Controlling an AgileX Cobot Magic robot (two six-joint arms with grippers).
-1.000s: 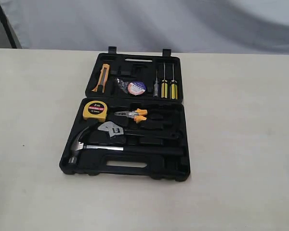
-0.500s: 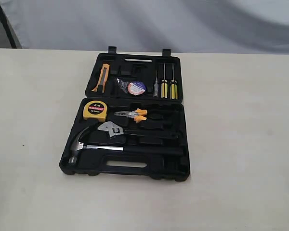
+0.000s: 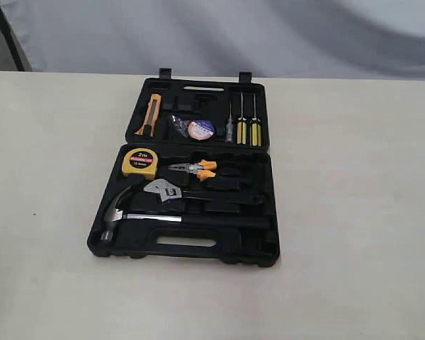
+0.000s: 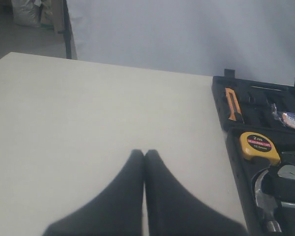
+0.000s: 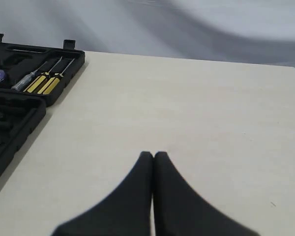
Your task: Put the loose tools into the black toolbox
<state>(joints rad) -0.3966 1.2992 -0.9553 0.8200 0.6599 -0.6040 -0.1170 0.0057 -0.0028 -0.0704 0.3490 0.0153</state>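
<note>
The black toolbox [image 3: 265,248] lies open on the table in the exterior view. Inside its near half lie the claw hammer [image 3: 117,212] and, beside it, the adjustable wrench [image 3: 163,190]. The clear-wrapped tape roll [image 3: 198,129] rests in the far half. Neither arm shows in the exterior view. My left gripper [image 4: 145,153] is shut and empty over bare table beside the toolbox [image 4: 236,147]. My right gripper [image 5: 153,155] is shut and empty over bare table on the toolbox's [image 5: 19,132] other side.
The near half also holds a yellow tape measure [image 3: 139,163] and orange-handled pliers [image 3: 198,168]. In the far half sit an orange utility knife [image 3: 149,115] and screwdrivers [image 3: 242,124]. A grey cloth backdrop [image 3: 212,35] hangs behind the table [image 3: 354,212].
</note>
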